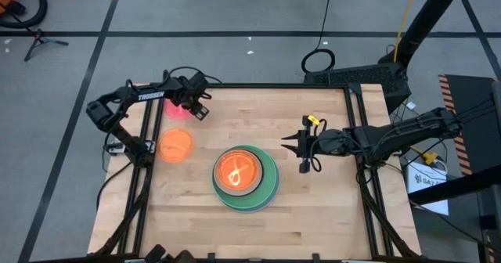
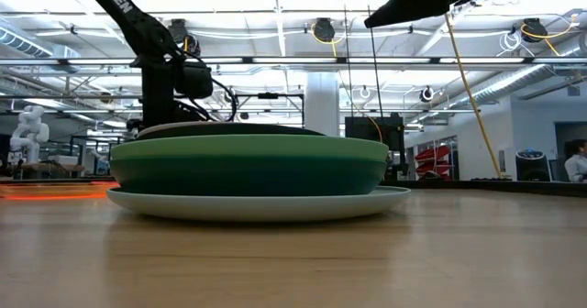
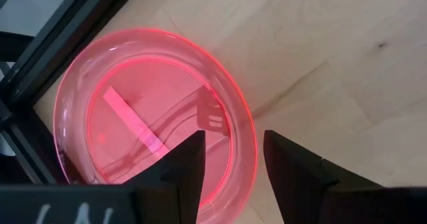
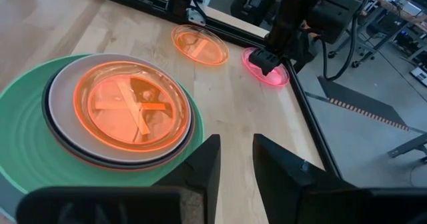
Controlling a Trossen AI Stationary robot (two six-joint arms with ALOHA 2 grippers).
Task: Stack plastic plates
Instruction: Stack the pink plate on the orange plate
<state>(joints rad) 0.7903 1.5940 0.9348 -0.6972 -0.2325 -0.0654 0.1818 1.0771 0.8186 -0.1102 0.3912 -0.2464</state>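
Observation:
A stack of plates [image 1: 270,186] stands mid-table: large green ones below, darker and grey-white medium ones above, and a translucent orange plate [image 1: 237,171] on top. A second orange plate [image 1: 175,145] and a pink plate [image 1: 175,111] lie flat near the table's left edge. My left gripper [image 1: 200,109] is low over the pink plate [image 3: 133,111], open. One finger stands inside the plate's rim [image 3: 243,127] and one outside. My right gripper [image 1: 293,149] hangs open above the table, right of the stack [image 4: 130,111].
The pink plate sits in the table's far-left corner, close to the black frame rail [image 3: 60,31]. Bare wood lies between the loose orange plate [image 4: 199,45] and the stack, and along the near edge. In the low view the stack [image 2: 248,161] fills the middle.

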